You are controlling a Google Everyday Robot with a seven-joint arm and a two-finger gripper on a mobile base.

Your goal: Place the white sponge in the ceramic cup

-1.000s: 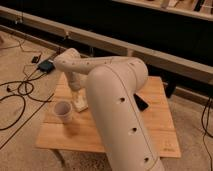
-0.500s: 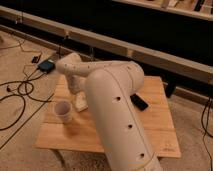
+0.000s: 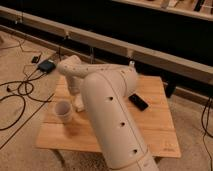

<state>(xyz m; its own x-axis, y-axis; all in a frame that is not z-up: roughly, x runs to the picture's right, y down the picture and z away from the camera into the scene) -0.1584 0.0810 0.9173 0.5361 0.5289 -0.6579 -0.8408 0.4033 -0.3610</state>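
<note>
A wooden table (image 3: pixel 150 132) fills the middle of the frame, standing on a pale floor (image 3: pixel 20 145). The cup (image 3: pixel 63 110) stands upright on the table's left part, near the left edge, with its mouth open to the top. The robot's arm (image 3: pixel 107 112) rises from the lower middle of the frame, bends at an elbow (image 3: pixel 70 67) in the upper left and points down again. The gripper (image 3: pixel 78 104) hangs at its end, low over the table and just right of the cup, beside the rim rather than above it. It is partly open, but whether it is gripping anything cannot be told. The sponge cannot be made out apart from the pale gripper. A black slab (image 3: pixel 139 102) lies flat on the table right of the arm. Cables (image 3: pixel 17 92) run over the floor at the left, and a small dark box (image 3: pixel 46 65) sits beyond the table's upper left corner.
</note>
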